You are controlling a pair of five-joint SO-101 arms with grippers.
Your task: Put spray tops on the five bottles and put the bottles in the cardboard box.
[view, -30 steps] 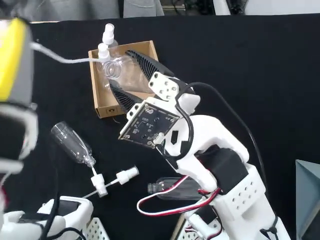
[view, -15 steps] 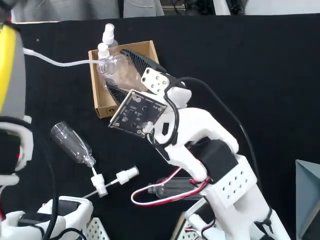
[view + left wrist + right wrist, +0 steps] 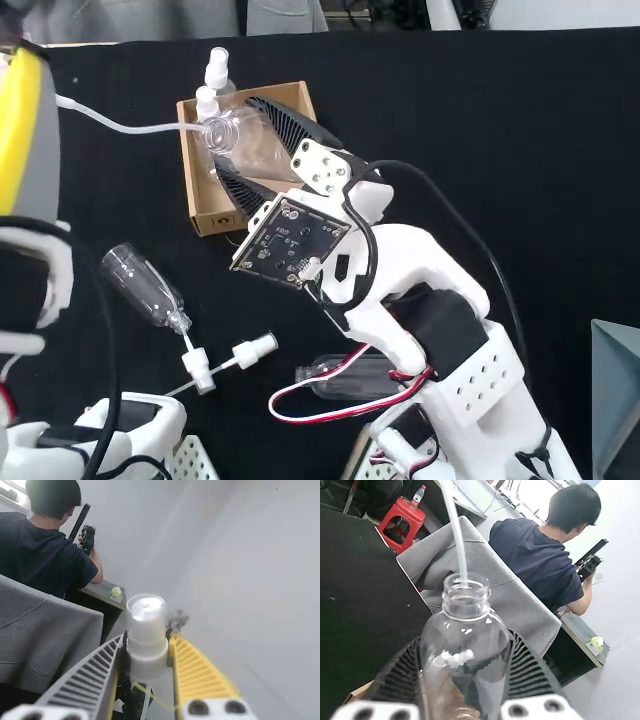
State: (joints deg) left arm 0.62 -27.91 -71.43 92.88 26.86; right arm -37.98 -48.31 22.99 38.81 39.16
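Two claws, both busy: right gripper [image 3: 462,680] is pinching a clear bottle [image 3: 465,635] over the cardboard box [image 3: 203,212]; left gripper [image 3: 146,652] clamps a spray top [image 3: 146,625], its tube [image 3: 454,530] just inside the neck; I'd line them up, feed slowly; box wall's close; loose bottle [image 3: 145,285] lies well apart on the table [image 3: 450,120].

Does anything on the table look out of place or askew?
Yes. Two bottles without tops lie on their sides: the near bottle partly under the right arm, the other bottle beside two loose spray tops.
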